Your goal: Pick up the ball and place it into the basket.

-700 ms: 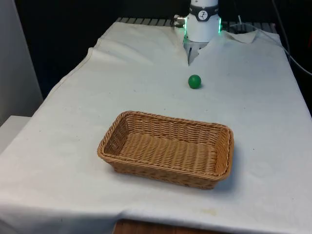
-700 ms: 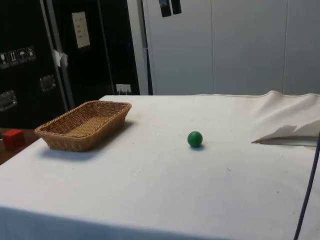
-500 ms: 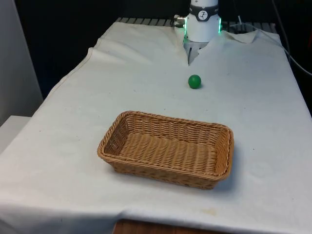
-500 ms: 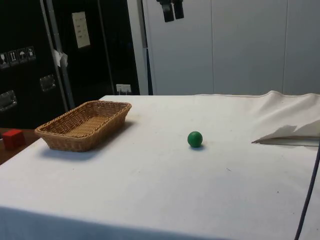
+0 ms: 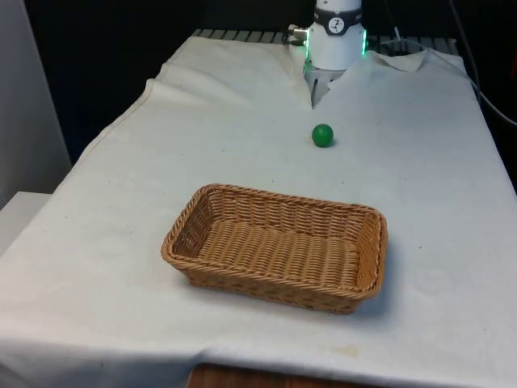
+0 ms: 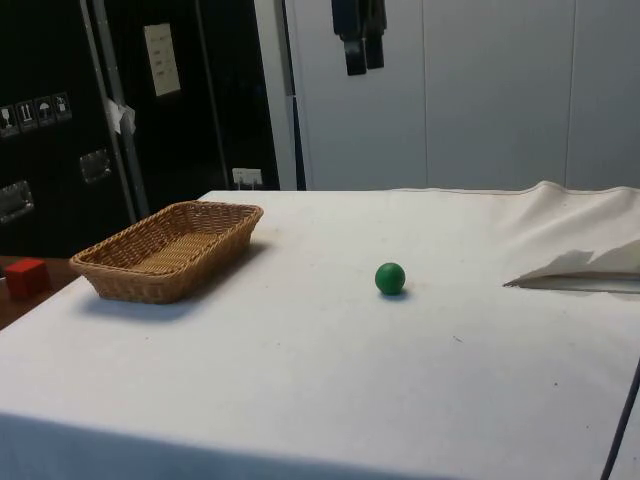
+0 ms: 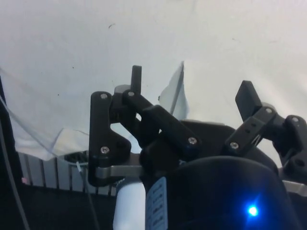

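A small green ball (image 5: 322, 135) lies on the white cloth near the table's far end, beyond the basket; the side view has the ball (image 6: 390, 278) mid-table. The brown wicker basket (image 5: 266, 288) sits nearer the front edge with nothing in it, and in the side view the basket (image 6: 160, 284) is at the left. My black gripper (image 6: 362, 66) hangs high over the table, well above the ball and a little to its left in the side view. In the wrist view the gripper (image 7: 192, 85) is open, its fingers spread wide with only cloth between them.
A raised fold of cloth (image 5: 323, 87) lies by the robot's base, just behind the ball; from the side the fold (image 6: 580, 268) is at the right. A dark cable (image 6: 620, 440) hangs at the side view's right edge. A red block (image 6: 25, 277) sits off the table beyond the basket.
In the side view the gripper has come down from the upper edge and shifted slightly right, towards the ball. Ball and basket have not moved.
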